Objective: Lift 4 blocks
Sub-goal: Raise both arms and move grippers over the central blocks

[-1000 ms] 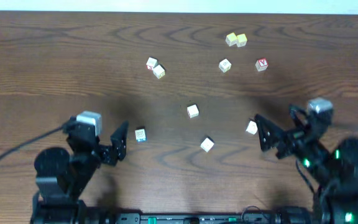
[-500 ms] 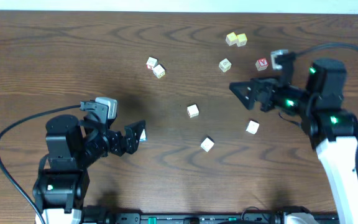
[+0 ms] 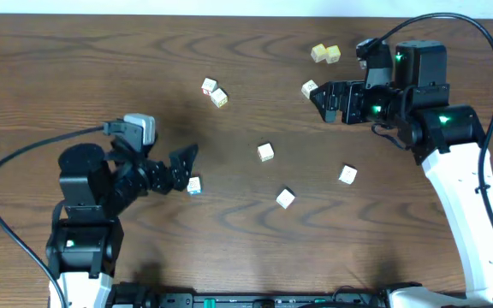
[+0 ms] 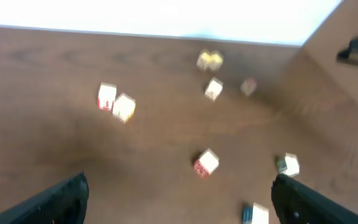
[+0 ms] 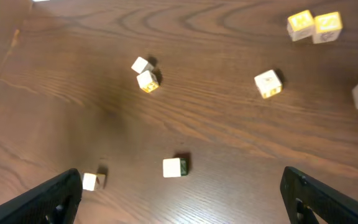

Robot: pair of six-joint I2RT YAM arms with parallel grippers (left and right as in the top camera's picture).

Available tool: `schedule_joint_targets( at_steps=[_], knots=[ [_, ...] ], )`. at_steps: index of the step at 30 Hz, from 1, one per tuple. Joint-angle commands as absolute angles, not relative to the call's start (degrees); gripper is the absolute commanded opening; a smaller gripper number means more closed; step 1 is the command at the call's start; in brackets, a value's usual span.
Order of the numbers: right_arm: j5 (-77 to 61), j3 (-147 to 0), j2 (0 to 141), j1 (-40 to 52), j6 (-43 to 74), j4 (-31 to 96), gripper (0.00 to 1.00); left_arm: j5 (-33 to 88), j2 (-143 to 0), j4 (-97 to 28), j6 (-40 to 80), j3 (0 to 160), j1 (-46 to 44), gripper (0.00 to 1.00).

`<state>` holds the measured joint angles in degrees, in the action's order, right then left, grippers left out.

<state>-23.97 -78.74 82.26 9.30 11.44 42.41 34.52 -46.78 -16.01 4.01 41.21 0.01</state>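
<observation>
Ten small pale wooden blocks (image 3: 266,152) lie on the dark wooden table (image 3: 75,77), none lifted. The left pincer (image 3: 185,168) has just spread wide beside the left block (image 3: 194,185). The right pincer (image 3: 320,104), wide and empty, has swung inward, toward the far edge.

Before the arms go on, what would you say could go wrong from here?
1. The left gripper is open with a finger close beside the teal-printed block; lowering like this could knock it aside rather than straddle it.
2. The right gripper, also open, hovers next to a cube close to the yellowish pair; it might pick the wrong cube.
3. The two cubes at upper left touch; gripping one could drag the other.
</observation>
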Motion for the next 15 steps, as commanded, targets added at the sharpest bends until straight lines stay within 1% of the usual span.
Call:
schedule_joint_targets(
  at_steps=[1,3,5,9,11,15],
  knots=[
    [-27.09,-79.59,82.41,9.85,12.84,43.79,0.99,34.5,-48.64,-15.05,11.73,44.05,0.25,0.94],
    [-27.07,-79.59,82.39,9.85,12.82,45.91,0.99,34.46,-50.61,-18.28,10.96,46.15,0.25,0.94],
    [-27.07,-79.57,82.48,9.87,12.84,47.44,0.99,32.95,-52.77,-22.94,7.77,49.01,0.25,0.94],
    [-26.44,-79.2,82.78,9.91,12.84,48.99,0.99,19.66,-58.24,-36.97,7.27,57.06,0.25,0.94],
    [-26.65,-79.02,83.13,10.83,13.04,50.0,0.99,16.19,-60.75,-41.91,9.32,59.31,0.25,0.94],
    [-24.73,-79.02,83.55,16.05,16.6,53.69,0.99,19.9,-63.51,-43.97,16.82,59.75,0.19,0.94]
  ],
)
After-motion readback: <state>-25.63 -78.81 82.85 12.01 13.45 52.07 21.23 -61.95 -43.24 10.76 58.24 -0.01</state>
